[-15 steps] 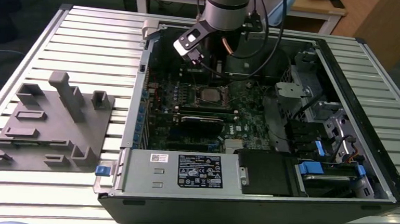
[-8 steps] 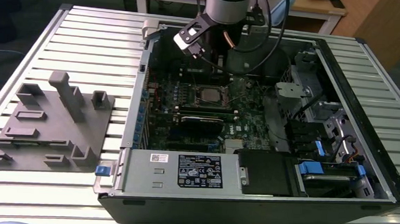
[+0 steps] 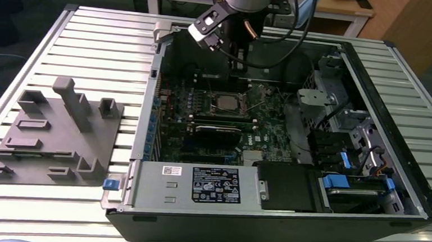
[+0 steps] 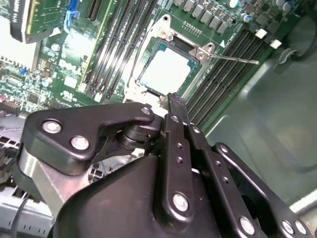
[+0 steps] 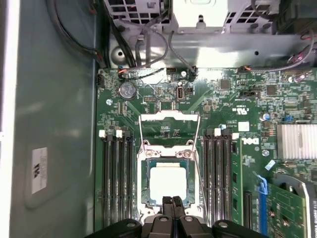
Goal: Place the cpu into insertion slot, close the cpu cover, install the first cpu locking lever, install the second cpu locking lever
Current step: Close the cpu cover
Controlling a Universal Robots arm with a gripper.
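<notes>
Hovering, my jaws pressed together and empty, over the cpu [image 5: 168, 181] at lower centre of the first wrist view, not yet under its cpu cover [image 5: 166, 151], I judge the loose locking lever [image 4: 235, 58] needs pressing down.

Count taken around the insertion slot [image 5: 145, 184]:
- One slot, with one cpu [image 5: 167, 182] seated in it.
- Two thin wire locking levers [image 4: 233, 58] beside the slot.
- Two banks of long black memory slots [image 5: 117, 178], one flanking each side of the slot.
- One coin cell [image 5: 128, 89], well apart from the slot.
- One finned heat sink [image 5: 296, 141], past one memory bank.
- Two fingers [image 5: 168, 202] at the slot's edge.
</notes>
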